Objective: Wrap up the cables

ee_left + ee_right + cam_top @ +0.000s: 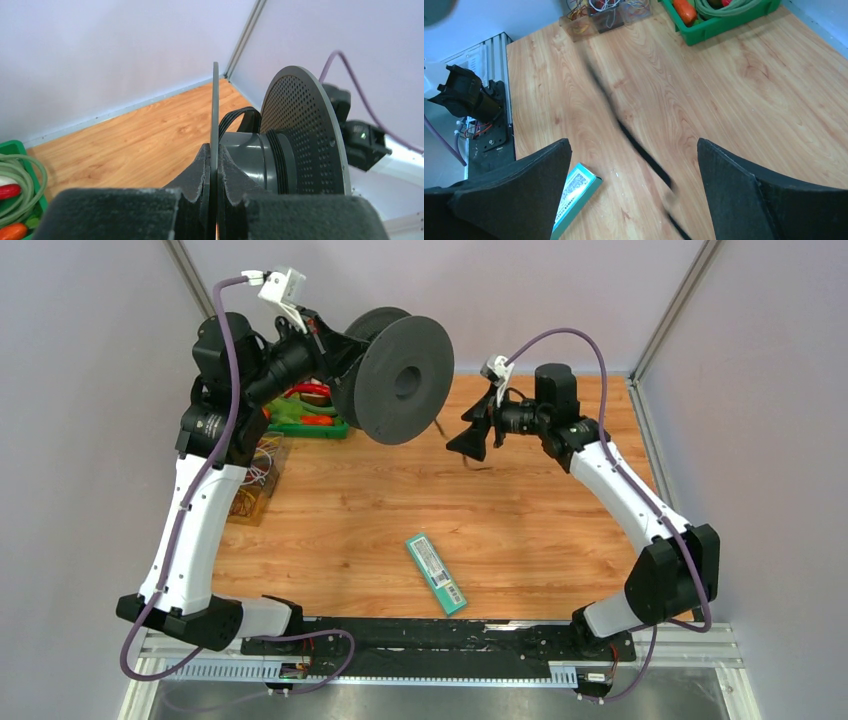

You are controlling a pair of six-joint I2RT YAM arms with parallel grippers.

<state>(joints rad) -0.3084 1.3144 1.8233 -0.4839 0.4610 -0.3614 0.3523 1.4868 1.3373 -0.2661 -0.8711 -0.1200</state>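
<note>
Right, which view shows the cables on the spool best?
Left wrist: the cables sit wound on the spool hub, close up. Top external hides the windings behind the flange; right wrist shows only a blurred loose strand.

Thin black cables (278,161), coiled round spool (306,125)

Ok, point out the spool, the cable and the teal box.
spool (400,380): top external view, centre of the near flange.
cable (277,162): left wrist view, turns wound on the hub.
teal box (437,573): top external view, middle of its top face.
</note>
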